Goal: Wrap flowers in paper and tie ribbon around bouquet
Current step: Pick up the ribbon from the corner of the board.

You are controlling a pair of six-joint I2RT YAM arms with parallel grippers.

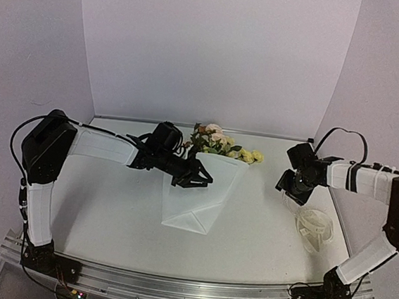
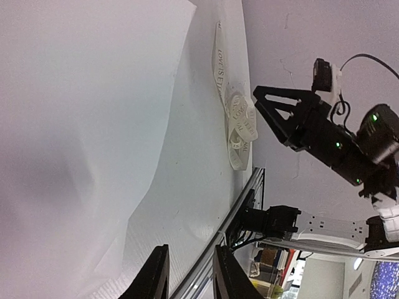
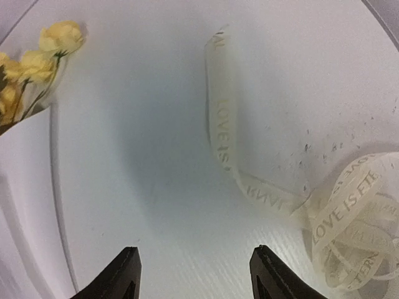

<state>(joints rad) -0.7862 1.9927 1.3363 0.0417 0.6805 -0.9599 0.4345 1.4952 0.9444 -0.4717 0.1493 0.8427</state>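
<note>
Right gripper (image 3: 194, 256) parted, coiled lettered ribbon (image 3: 346, 217)

The bouquet (image 1: 213, 193) lies well apart from the coiled ribbon (image 1: 315, 230).

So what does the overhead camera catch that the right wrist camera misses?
Only overhead: both arms, the left claw by the whole white paper cone, and the pink blooms. Only the right wrist: the lettering LOVE IS on the ribbon, seen past the open right claw. Both: the ribbon, the yellow flowers, the paper cone's edge, the table.
</note>
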